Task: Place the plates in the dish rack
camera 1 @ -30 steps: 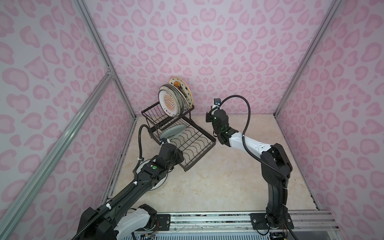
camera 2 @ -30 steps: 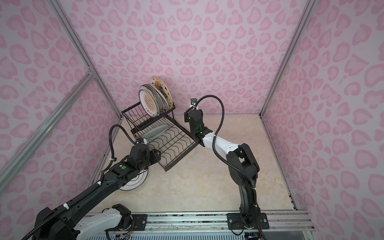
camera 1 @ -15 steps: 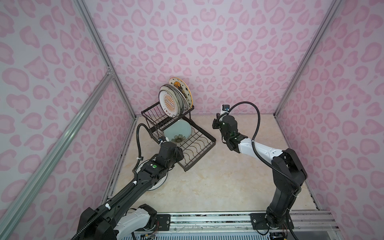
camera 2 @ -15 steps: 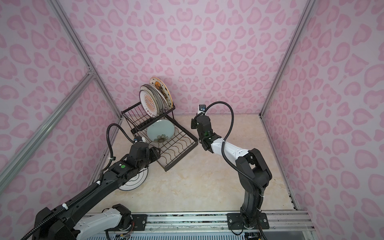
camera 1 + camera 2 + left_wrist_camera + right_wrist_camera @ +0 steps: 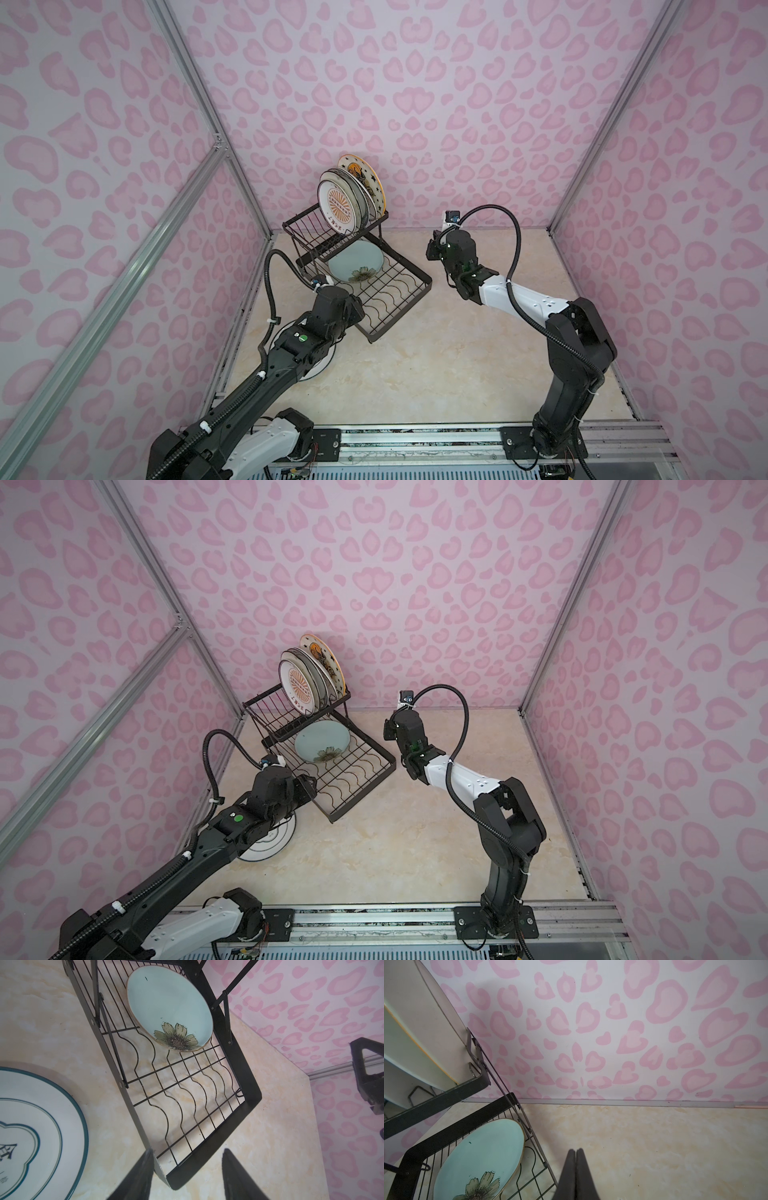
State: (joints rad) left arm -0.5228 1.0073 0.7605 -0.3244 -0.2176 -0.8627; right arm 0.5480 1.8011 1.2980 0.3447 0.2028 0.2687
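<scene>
top views: I look down from high at the front toward the back wall (image 5: 436,104), whole cell in both | left wrist: close above the dish rack (image 5: 243,1070) | right wrist: low, close beside it, facing that wall | wrists share the blue-green plate (image 5: 166,1005)

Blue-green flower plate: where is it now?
In both top views the blue-green flower plate rests left of centre, in the dish rack's lower tier at its far end, just below the upright plates on the upper tier.

Glossy ceramic plates (image 5: 343,203); black metal wire rack (image 5: 399,291).
</scene>
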